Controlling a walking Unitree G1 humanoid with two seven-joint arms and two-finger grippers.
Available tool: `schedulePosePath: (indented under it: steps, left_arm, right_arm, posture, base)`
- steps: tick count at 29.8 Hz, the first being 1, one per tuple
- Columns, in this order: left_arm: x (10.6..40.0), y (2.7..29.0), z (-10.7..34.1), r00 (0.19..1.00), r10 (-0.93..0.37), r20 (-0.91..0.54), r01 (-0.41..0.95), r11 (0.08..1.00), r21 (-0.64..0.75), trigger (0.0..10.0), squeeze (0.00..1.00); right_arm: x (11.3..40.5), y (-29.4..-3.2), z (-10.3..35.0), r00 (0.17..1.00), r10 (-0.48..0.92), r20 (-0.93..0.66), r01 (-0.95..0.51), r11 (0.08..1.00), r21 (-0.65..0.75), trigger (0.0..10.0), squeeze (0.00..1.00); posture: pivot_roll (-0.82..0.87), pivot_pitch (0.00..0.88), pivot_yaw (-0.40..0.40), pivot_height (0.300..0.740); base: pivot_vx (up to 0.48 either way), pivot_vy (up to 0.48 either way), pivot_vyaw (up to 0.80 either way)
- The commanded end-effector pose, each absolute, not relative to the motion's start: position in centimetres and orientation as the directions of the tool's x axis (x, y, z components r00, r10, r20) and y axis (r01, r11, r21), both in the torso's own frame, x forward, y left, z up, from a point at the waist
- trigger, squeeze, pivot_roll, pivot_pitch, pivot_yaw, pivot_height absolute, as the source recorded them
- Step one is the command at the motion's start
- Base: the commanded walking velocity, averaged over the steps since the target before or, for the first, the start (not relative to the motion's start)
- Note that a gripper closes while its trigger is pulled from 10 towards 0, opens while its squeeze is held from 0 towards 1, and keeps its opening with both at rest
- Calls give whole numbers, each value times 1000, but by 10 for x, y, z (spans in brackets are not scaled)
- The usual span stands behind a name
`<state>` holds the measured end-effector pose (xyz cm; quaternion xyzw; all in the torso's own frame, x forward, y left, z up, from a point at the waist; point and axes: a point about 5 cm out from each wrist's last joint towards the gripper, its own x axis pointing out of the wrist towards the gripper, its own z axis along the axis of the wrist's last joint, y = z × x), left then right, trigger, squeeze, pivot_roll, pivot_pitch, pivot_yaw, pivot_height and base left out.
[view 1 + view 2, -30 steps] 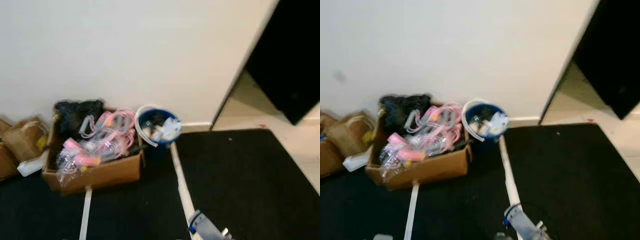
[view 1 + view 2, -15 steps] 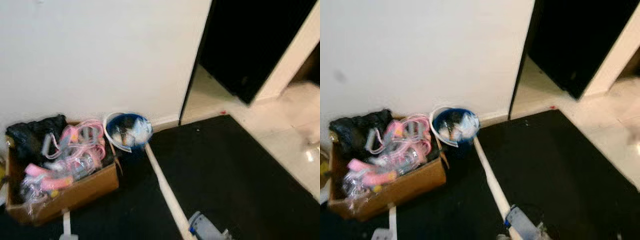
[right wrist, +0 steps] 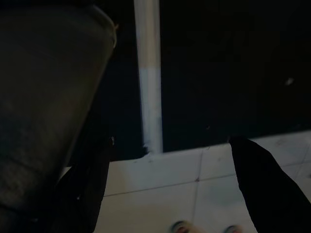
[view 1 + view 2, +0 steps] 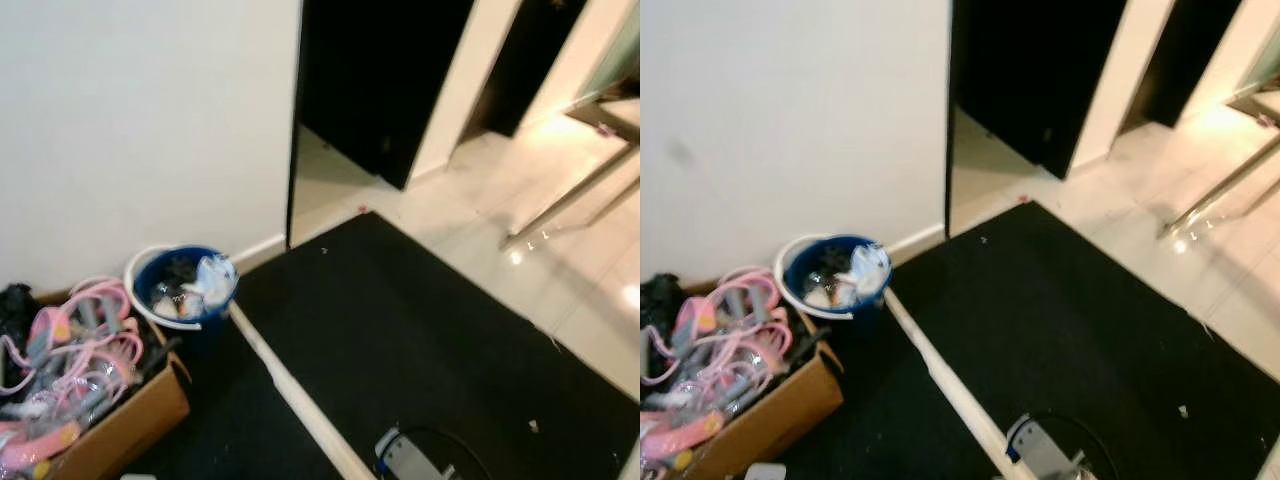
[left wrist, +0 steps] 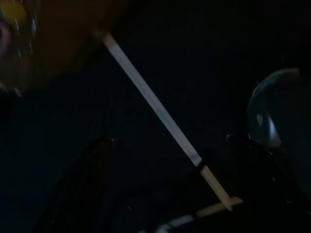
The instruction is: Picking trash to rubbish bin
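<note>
Now the camera has swung rightward; the blue bin (image 4: pixel 180 290) sits further left, both end effectors apparently spread.

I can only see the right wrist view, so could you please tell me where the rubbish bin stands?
Observer: The blue bin stands against the white wall, ahead and to the robot's left.
Operator: Thank you. Is anything next to it?
Observer: A cardboard box full of pink and grey items sits beside it, further to the left.
Operator: And is the bin empty?
Observer: No, crumpled white trash already lies inside it.
</note>
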<state>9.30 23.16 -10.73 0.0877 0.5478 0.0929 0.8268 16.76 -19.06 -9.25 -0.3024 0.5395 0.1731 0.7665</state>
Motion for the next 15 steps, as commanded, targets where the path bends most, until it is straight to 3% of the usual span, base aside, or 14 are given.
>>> schedulePosePath:
  steps: [1, 15]
  left_arm:
    - [91, 229, -108, 375, 241, -895, -60, 970, 236, 10000, 0]
    - [92, 224, -109, 379, 233, -895, -71, 972, 223, 10000, 0]
  right_arm:
    - [166, -193, -93, 349, -66, -935, -592, 758, -275, 10000, 0]
    - [166, -196, -92, 350, -73, -934, -592, 756, -280, 10000, 0]
  posture:
    - [99, 42, 4, 740]
    - [99, 38, -8, 740]
  base:
    - [0, 0, -763]
    - [0, 0, -761]
